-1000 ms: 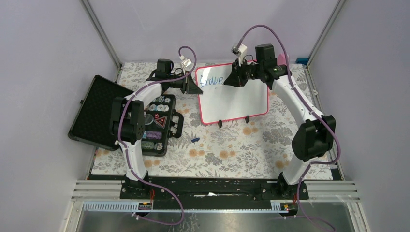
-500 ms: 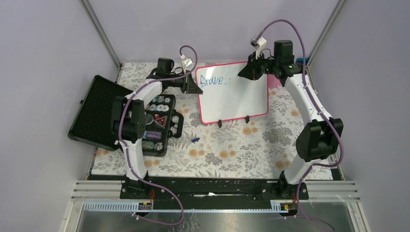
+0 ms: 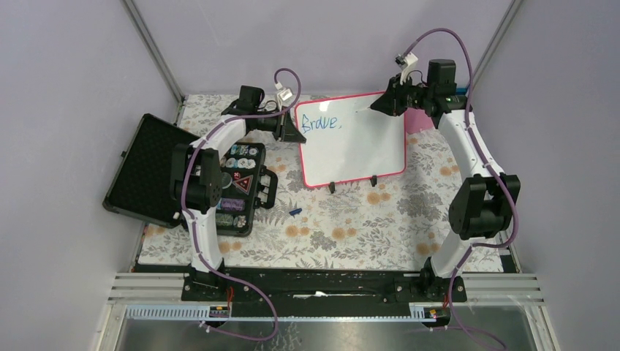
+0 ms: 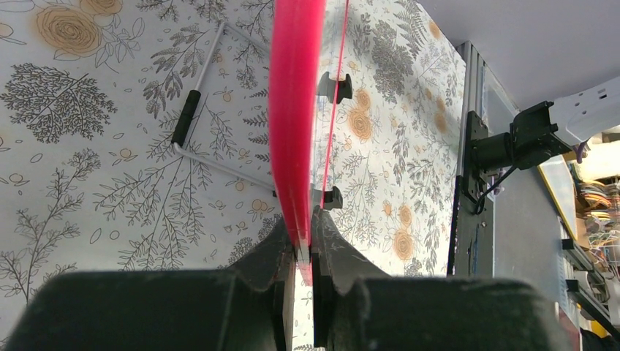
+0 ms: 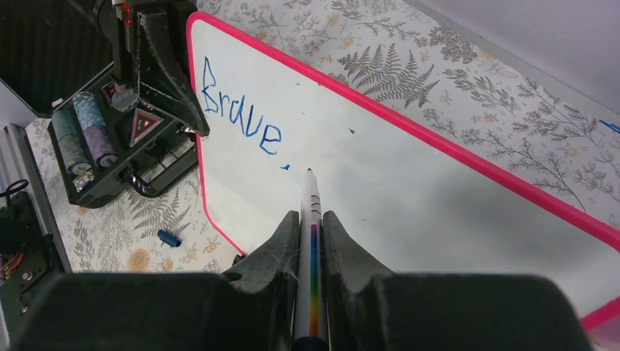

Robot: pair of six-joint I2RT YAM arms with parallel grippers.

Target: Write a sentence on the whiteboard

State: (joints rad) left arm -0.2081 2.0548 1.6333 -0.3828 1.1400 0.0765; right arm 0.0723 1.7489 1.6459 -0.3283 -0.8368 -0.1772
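Whiteboard (image 3: 358, 150), blue lettering (image 3: 322, 122) top-left; left hand (image 3: 300, 134) at left edge; right hand (image 3: 377, 107) near top-right corner.

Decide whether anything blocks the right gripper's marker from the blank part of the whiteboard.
Nothing visible does. The marker in the right gripper points at bare whiteboard just past the sentence; the left gripper clamps its edge.

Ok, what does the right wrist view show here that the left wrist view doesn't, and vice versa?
Right wrist only: the whiteboard face-on with its blue "Brave," lettering, the marker clamped in the right end effector with its tip aimed at the board, the open case of chips, and a blue cap on the mat.
Left wrist only: the board seen edge-on, with its wire stand and black feet.
Both: the whiteboard, the left end effector shut on its edge, and the floral mat.
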